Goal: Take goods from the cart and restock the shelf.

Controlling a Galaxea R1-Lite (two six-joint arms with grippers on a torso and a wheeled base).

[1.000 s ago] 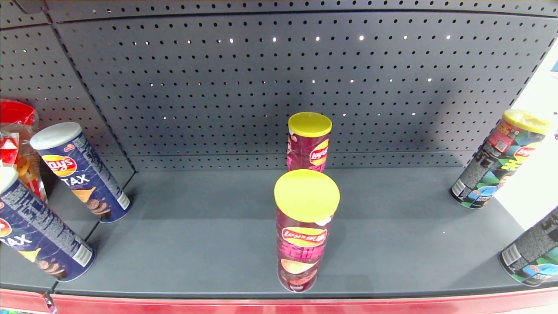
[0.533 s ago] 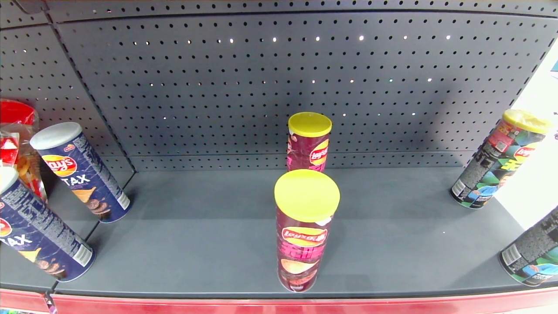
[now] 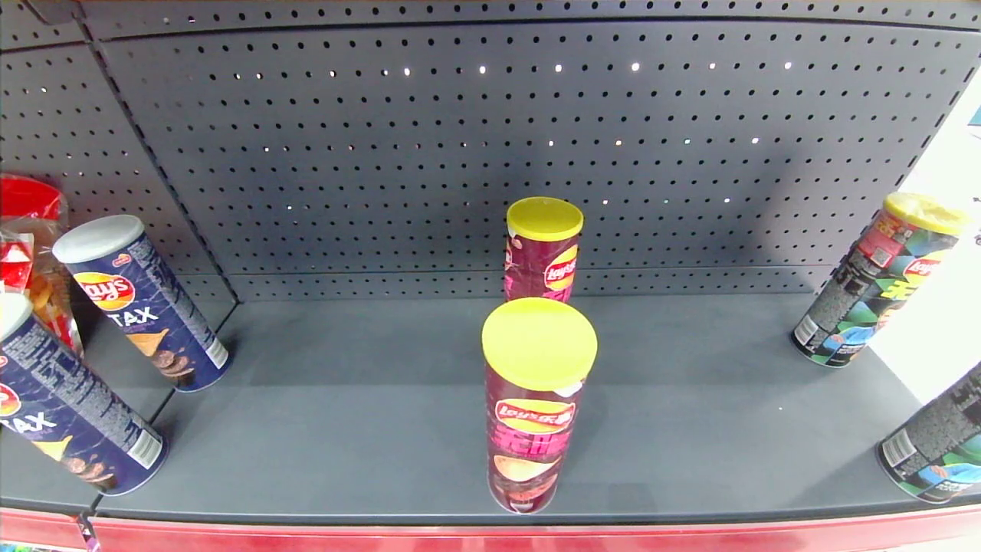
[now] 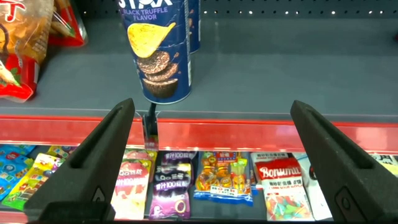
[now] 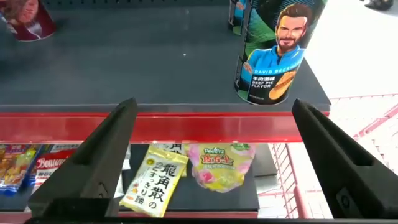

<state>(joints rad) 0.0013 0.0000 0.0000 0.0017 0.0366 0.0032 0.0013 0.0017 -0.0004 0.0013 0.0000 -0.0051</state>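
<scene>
On the shelf (image 4: 280, 62) beyond the gaping left pincer (image 4: 212, 106), navy can (image 4: 158, 56), right pincer (image 5: 214, 102) also apart

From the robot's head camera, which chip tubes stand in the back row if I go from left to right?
navy tube with a white lid → maroon tube with a yellow lid → black-and-green tube with a yellow lid
</scene>
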